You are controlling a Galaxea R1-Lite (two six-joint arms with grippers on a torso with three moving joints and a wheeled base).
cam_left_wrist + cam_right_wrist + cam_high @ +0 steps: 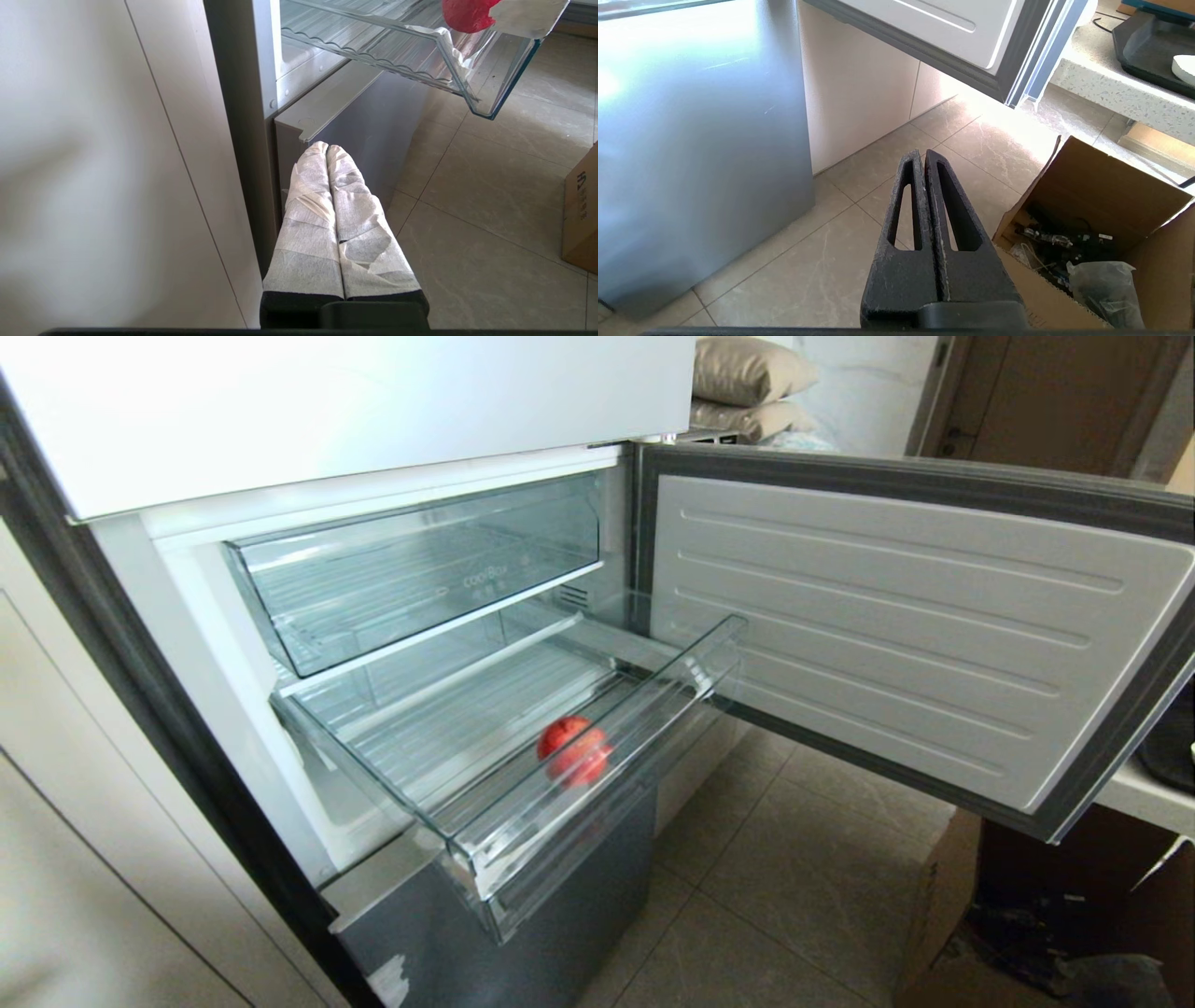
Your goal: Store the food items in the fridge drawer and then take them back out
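A glossy red round food item (573, 749) lies inside the fridge drawer (597, 775), the shallow clear one, which is pulled out. Its red underside (467, 14) also shows through the drawer (490, 70) in the left wrist view, beside white tape scraps (455, 56). My left gripper (327, 148), wrapped in white tape, hangs shut and empty low by the fridge's lower left corner. My right gripper (922, 156), black, is shut and empty over the floor tiles, below the open door. Neither arm appears in the head view.
The fridge door (896, 635) stands wide open to the right. A deeper clear drawer (420, 569) sits pushed in above. An open cardboard box (1092, 219) of cables and bags stands on the floor at right. A stone counter (1120, 98) carries a dark tray.
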